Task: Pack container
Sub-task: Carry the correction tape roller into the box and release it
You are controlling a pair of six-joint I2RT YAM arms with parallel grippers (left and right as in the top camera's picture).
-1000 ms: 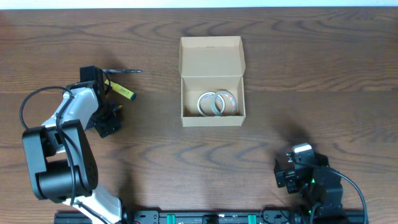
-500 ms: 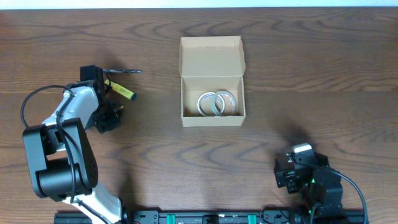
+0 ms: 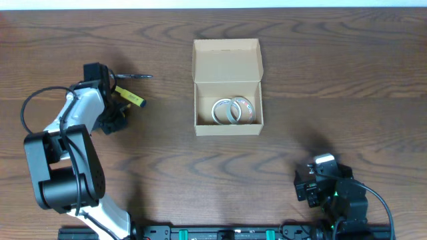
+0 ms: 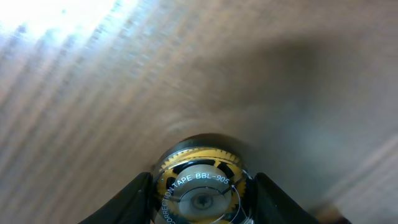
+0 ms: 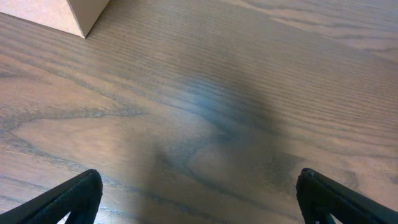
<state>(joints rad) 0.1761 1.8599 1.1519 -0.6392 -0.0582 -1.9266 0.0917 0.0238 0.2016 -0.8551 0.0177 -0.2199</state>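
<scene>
From overhead, the small tan cardboard container [image 3: 227,61] sits on the brown wooden table [image 3: 333,80] near the middle of its far edge. Its flap lid is thrown back, and two pale tape rolls [image 3: 233,110] lie side by side toward its near wall, leaving bare floor along the hinge side. The left arm [image 3: 73,113] reaches along the table's left edge, with the left fingers [image 3: 112,123] low beside a yellow stick-shaped item [image 3: 131,99] and a thin dark pen-like item [image 3: 133,77]; what they hold is hidden from here. The right arm [image 3: 333,197] is folded by the near right corner, well apart from everything. In the left wrist view the fingers are drawn in to the width of a round yellow-and-black correction tape dispenser [image 4: 202,177] and appear to touch it on both sides, so I judge it gripped; the table behind is blurred. The step in hand looks like carrying this dispenser to the container. A round case can twist out of flat fingers, so the squeeze should be firm and the lift high enough to clear the yellow stick and the container's left wall. The release belongs low over the bare floor, not on the rolls. In the right wrist view the right fingers [image 5: 68,196] are spread wide with nothing between them. One container corner shows at the upper left, and this arm does best clear of the path.
</scene>
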